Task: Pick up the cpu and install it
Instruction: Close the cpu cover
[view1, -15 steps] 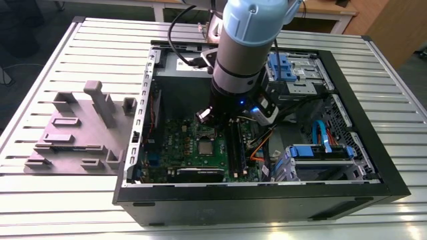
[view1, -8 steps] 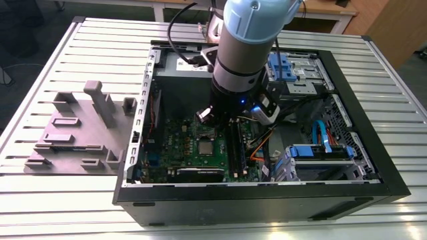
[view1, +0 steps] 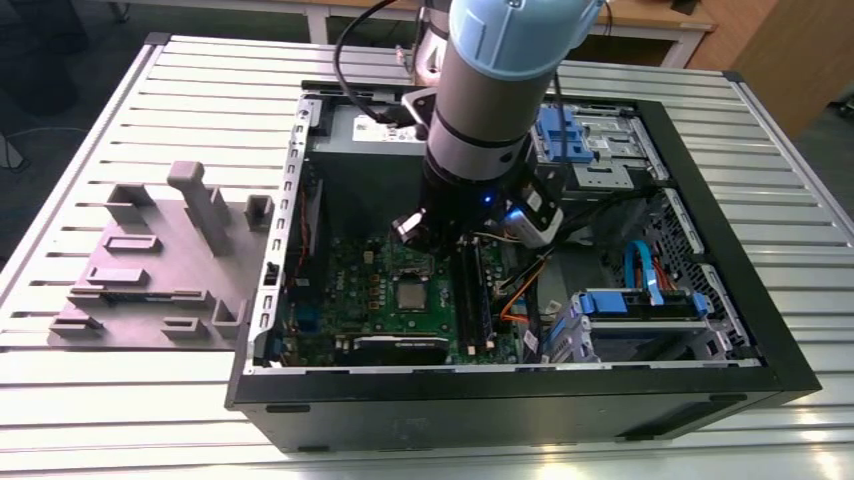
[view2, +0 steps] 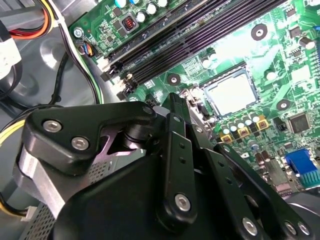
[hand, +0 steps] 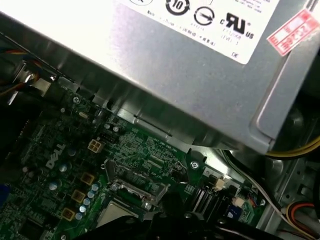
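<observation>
The cpu (view1: 407, 296) is a small silvery square lying flat in its socket on the green motherboard (view1: 350, 300), inside the open computer case. In the second wrist view the cpu (view2: 231, 95) shows its pale metal top inside the socket's frame. My gripper (view1: 411, 232) hangs from the arm just above the board, a little behind the cpu and apart from it. In the second wrist view the gripper's (view2: 172, 102) black linkages cover the foreground, with the tip short of the socket. The socket frame (hand: 132, 190) sits below the power supply in the first wrist view.
A grey power-supply box (hand: 200, 75) stands close behind the socket. Long black memory slots (view2: 200, 35) run beside it. Orange and yellow cables (view1: 514, 300) and a blue drive cage (view1: 641, 305) fill the case's right side. A grey fixture (view1: 160, 260) lies outside at the exterior view's left.
</observation>
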